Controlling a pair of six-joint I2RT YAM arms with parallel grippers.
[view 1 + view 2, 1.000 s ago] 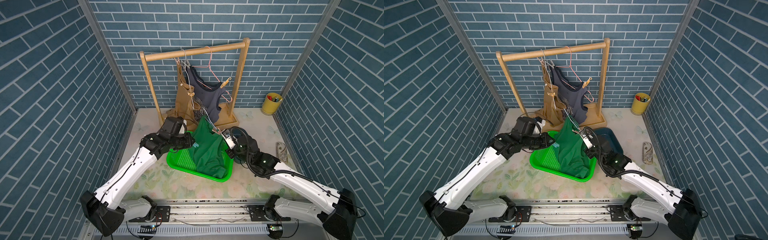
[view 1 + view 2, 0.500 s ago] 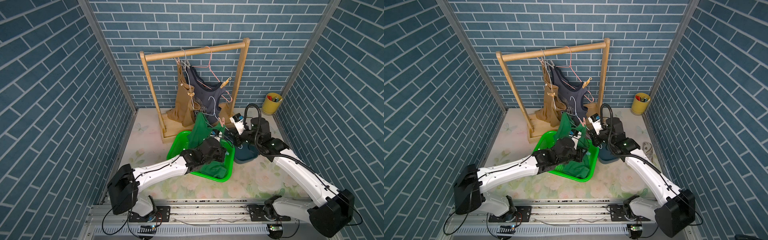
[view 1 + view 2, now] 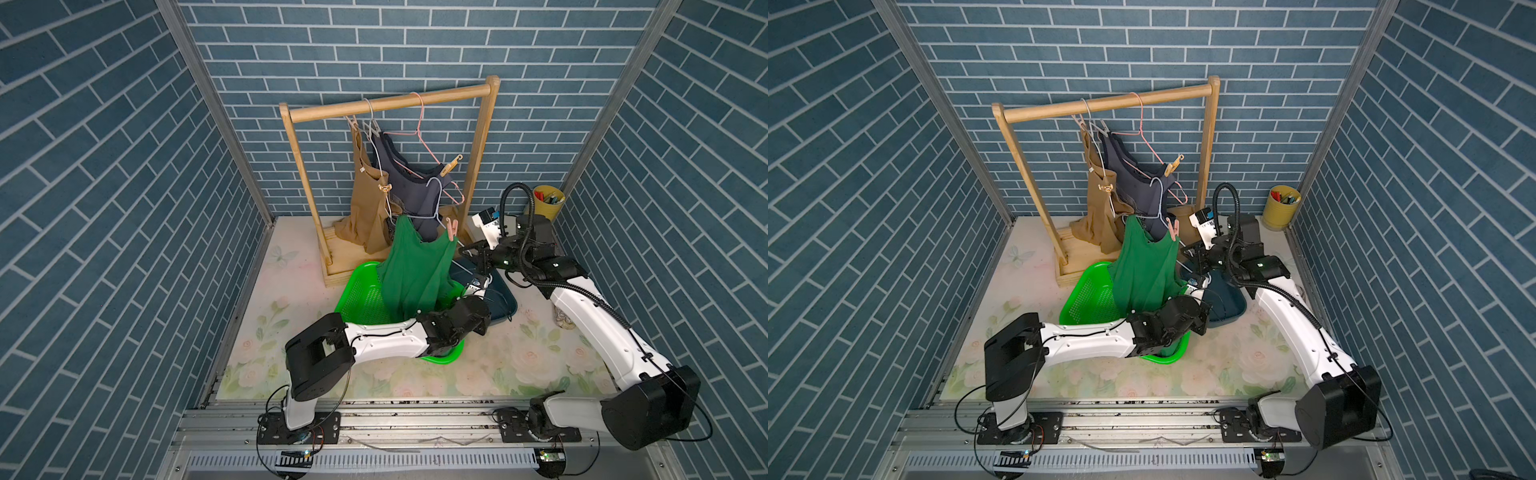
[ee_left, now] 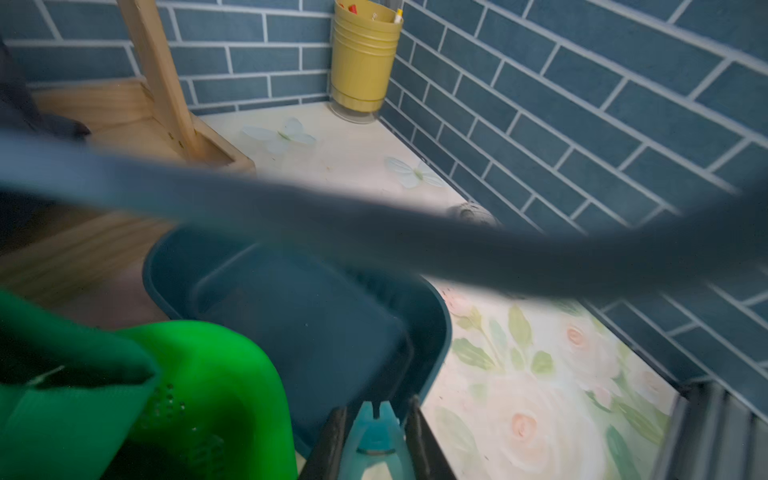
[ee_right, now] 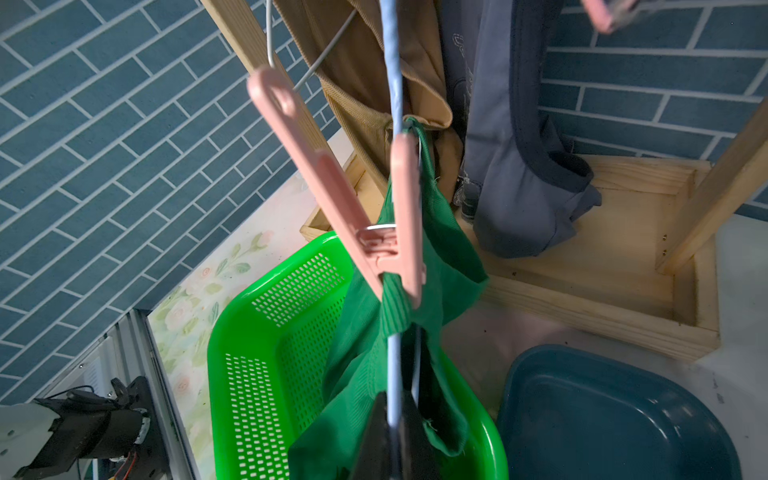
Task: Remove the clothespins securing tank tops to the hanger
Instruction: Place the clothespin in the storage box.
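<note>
Just right of centre in both top views, the left gripper (image 3: 480,297) reaches in where the green basket (image 3: 360,293) meets the dark blue basin (image 3: 506,305). In the left wrist view a teal clothespin (image 4: 374,440) sits between its fingers (image 4: 419,432). They lie close against both its sides, with only that narrow gap between them, and the pin shows against the basin's rim. Further back, the right gripper (image 3: 468,252) is closed tight on the pale blue wire hanger (image 5: 392,83). The pink clothespin (image 5: 376,249) stands on that same wire a little beyond its fingertips, apart from them.

The teal pin is pale and pointed at its nose, with a metal spring ring across its middle. The pink one is A-shaped, its long legs spread and its jaws pinching a strap of the green tank top (image 3: 415,270) onto the wire. The top's hem trails into the basket. On the wooden rack (image 3: 390,103), at upper centre, the tan tank top (image 3: 365,208) carries a small tan clothespin (image 3: 385,188). The grey-blue tank top (image 3: 409,187) hangs just beside it, with a yellow-tan clothespin (image 3: 451,165) at its right shoulder.

The frame edge cuts off the teal pin's legs, and in the top views the gripper hides the pin. A blurred grey-blue band crosses the left wrist view; we cannot tell what it is.
</note>
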